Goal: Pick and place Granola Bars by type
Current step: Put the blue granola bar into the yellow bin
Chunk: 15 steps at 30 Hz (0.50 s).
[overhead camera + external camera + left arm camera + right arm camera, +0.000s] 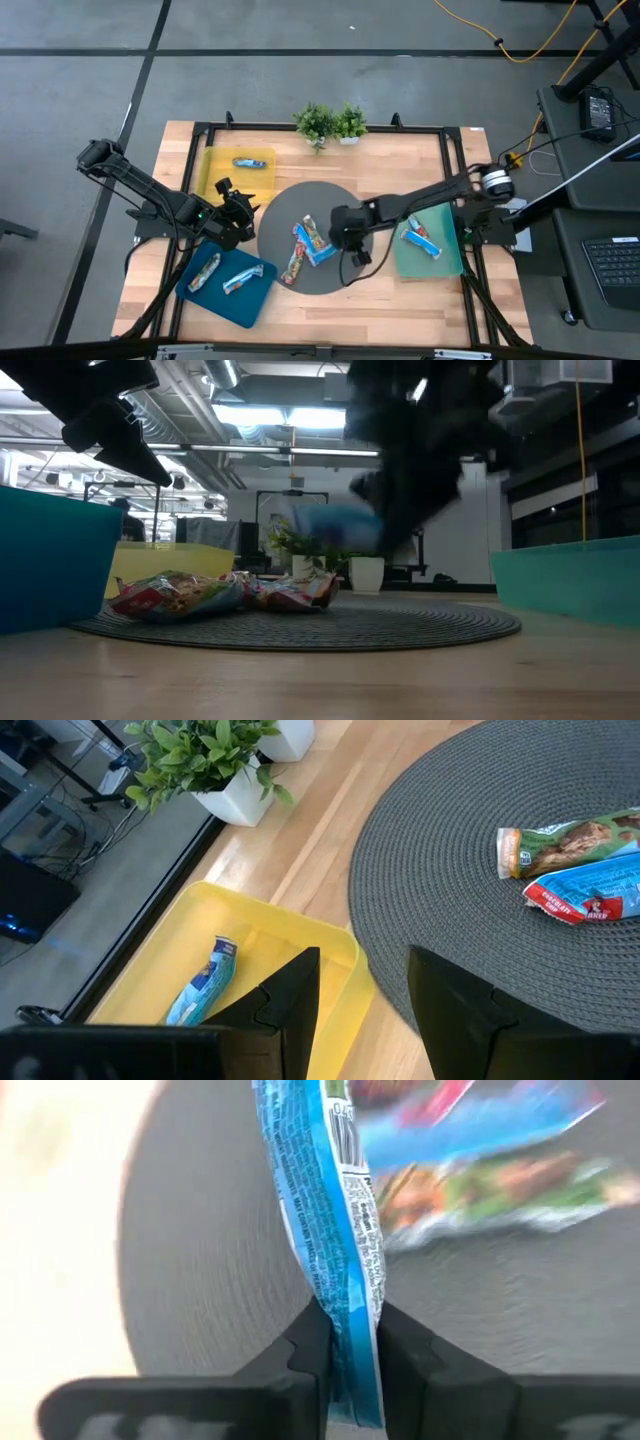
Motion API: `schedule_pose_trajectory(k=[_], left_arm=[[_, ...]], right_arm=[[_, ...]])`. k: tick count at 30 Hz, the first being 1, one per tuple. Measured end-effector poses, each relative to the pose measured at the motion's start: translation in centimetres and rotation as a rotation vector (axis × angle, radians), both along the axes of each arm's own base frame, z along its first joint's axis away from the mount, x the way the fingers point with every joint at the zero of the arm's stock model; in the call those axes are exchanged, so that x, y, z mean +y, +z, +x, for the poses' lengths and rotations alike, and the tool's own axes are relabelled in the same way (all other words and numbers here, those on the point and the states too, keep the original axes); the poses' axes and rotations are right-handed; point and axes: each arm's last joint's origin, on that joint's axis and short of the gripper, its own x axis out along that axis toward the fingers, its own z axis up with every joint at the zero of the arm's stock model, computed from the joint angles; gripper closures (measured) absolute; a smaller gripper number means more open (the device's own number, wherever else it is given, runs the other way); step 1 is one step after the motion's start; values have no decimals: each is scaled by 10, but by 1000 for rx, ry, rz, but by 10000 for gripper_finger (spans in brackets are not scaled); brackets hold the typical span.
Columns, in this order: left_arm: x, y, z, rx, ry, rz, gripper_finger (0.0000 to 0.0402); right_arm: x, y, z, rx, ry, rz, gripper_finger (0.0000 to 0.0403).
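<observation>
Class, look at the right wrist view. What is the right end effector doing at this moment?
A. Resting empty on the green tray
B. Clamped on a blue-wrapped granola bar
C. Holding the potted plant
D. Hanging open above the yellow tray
B: in the right wrist view the right end effector has its two dark fingers pressed against both sides of the blue-wrapped granola bar, over the grey round mat.
</observation>
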Motion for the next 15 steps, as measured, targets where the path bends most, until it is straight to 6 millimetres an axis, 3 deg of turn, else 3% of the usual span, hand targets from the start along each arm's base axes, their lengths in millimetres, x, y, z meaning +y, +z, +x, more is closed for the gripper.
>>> schedule_pose_trajectory(k=[6,15], left_arm=[[0,0,0,-1,0,0,258],[0,0,0,-1,0,-1,258]], right_arm=[[-3,61,-18,-169,-66,71,352],[-13,146,-64,-483,-143,68,350]])
